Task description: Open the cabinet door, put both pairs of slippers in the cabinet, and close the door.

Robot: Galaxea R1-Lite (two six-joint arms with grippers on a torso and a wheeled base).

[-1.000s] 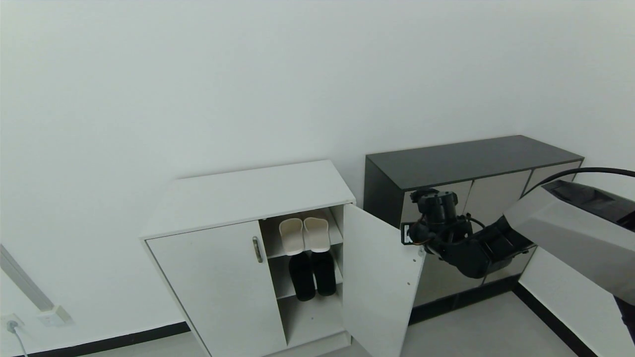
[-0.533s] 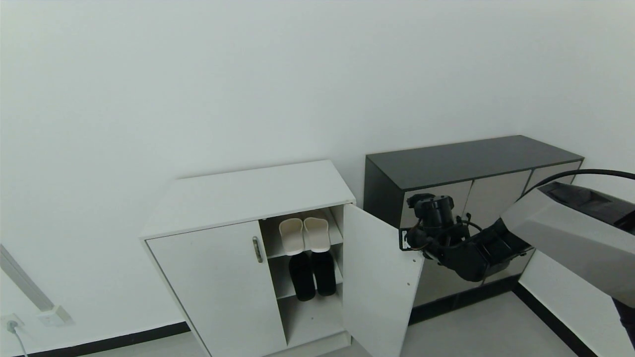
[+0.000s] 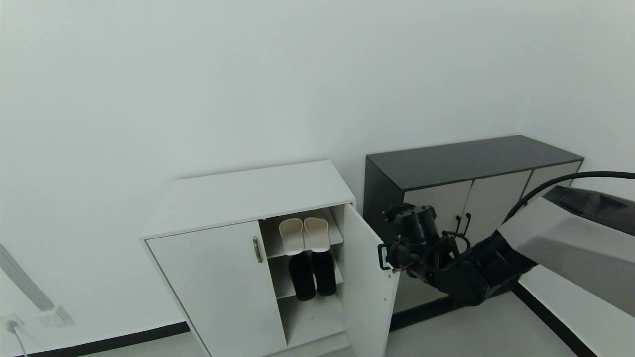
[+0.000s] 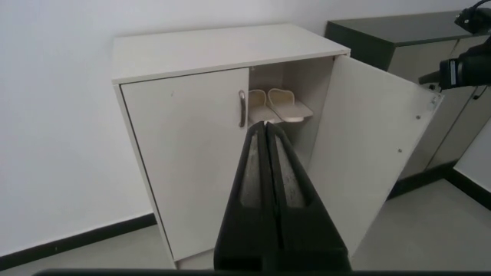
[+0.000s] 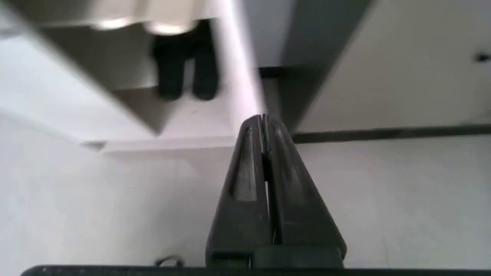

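Left wrist view: left gripper jaws together, covering black slippers; right gripper jaws together.

No writing I can read on any of my feeds.
From my station I make out no letters, numbers, labels or signs on the white cabinet, on its open door, on the pale slippers or black slippers on its shelves, or on the dark sideboard next to it. The wall socket low at the edge is too small for me to tell any marking.
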